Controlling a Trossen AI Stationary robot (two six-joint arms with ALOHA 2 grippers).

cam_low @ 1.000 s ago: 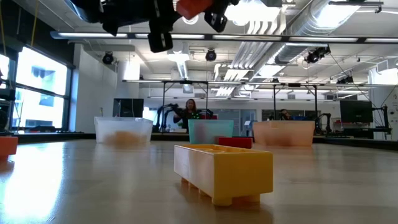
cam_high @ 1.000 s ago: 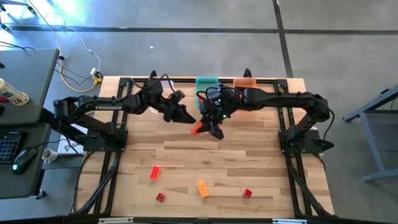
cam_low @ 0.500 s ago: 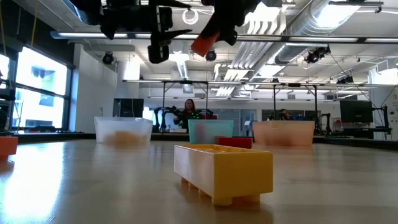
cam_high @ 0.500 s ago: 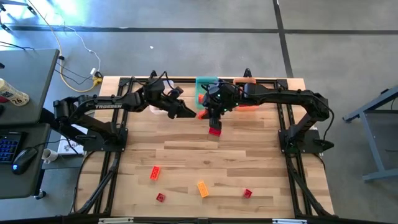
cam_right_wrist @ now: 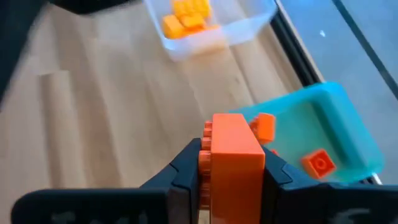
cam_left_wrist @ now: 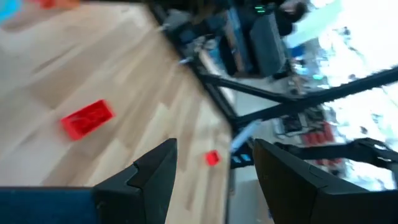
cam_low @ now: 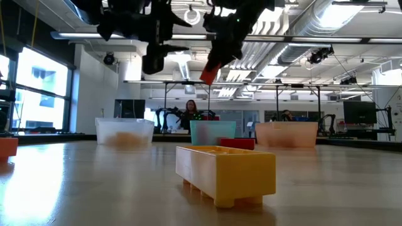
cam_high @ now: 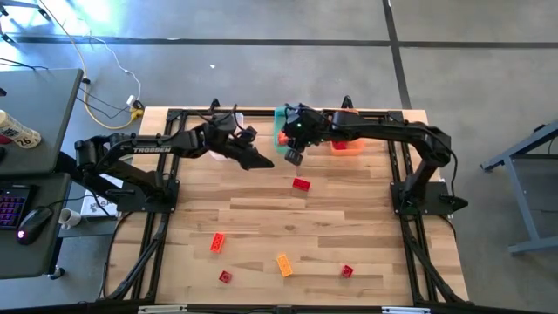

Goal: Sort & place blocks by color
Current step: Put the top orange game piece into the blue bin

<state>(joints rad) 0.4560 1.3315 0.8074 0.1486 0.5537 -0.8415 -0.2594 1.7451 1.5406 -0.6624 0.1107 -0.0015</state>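
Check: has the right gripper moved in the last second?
Yes. In the high view the right gripper, shut on an orange block, went from mid-table back toward the teal bin.

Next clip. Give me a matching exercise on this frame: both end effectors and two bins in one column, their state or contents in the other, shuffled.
Column one:
1. clear bin
2. teal bin
3. right end effector
4. left end effector

Column two:
A. holds orange blocks
B. open, holding nothing
C. holds yellow blocks
D. shut on an orange block

Pairs: 1-C, 2-A, 3-D, 4-B
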